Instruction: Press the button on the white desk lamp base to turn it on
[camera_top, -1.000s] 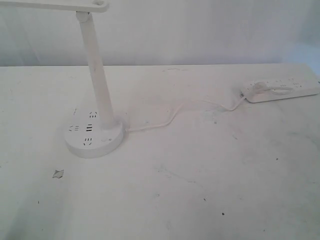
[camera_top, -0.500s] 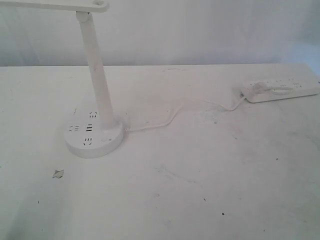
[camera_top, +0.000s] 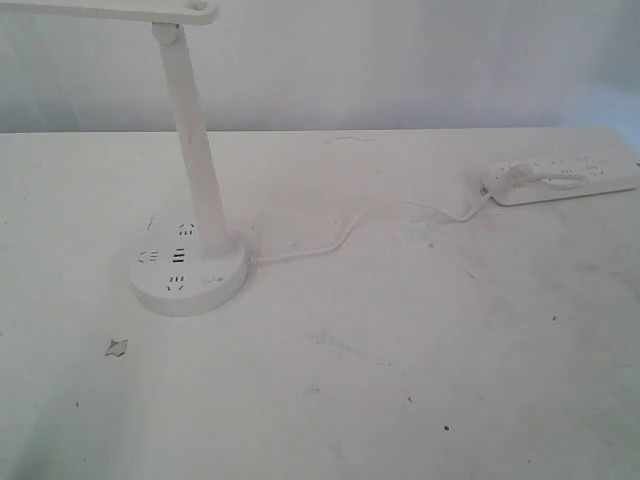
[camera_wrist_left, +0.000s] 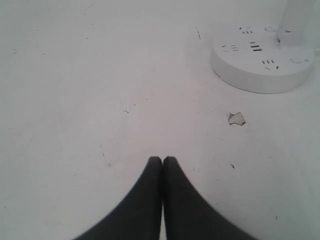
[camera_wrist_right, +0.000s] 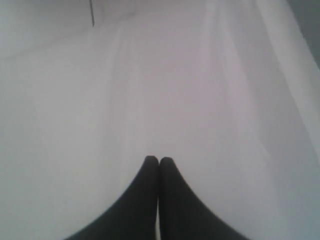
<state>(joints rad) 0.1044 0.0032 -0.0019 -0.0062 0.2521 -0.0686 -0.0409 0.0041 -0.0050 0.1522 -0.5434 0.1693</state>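
The white desk lamp base (camera_top: 160, 290) sits on the left of the white table, its tapered stem (camera_top: 195, 150) rising to the lamp head at the top edge. The button (camera_top: 212, 279) is a faint small ring on the base's top, near the stem's foot. Neither gripper shows in the exterior view. In the left wrist view my left gripper (camera_wrist_left: 162, 159) is shut and empty above bare table, well short of the lamp base (camera_wrist_left: 240, 70) and its button (camera_wrist_left: 296, 61). My right gripper (camera_wrist_right: 159, 159) is shut and empty, facing only blurred white surface.
A thin white cord (camera_top: 320, 243) runs from the base across the table to a long white power strip (camera_top: 560, 178) at the far right. A small chipped patch (camera_top: 116, 347) marks the table in front of the base, the same patch (camera_wrist_left: 236, 118) showing in the left wrist view.
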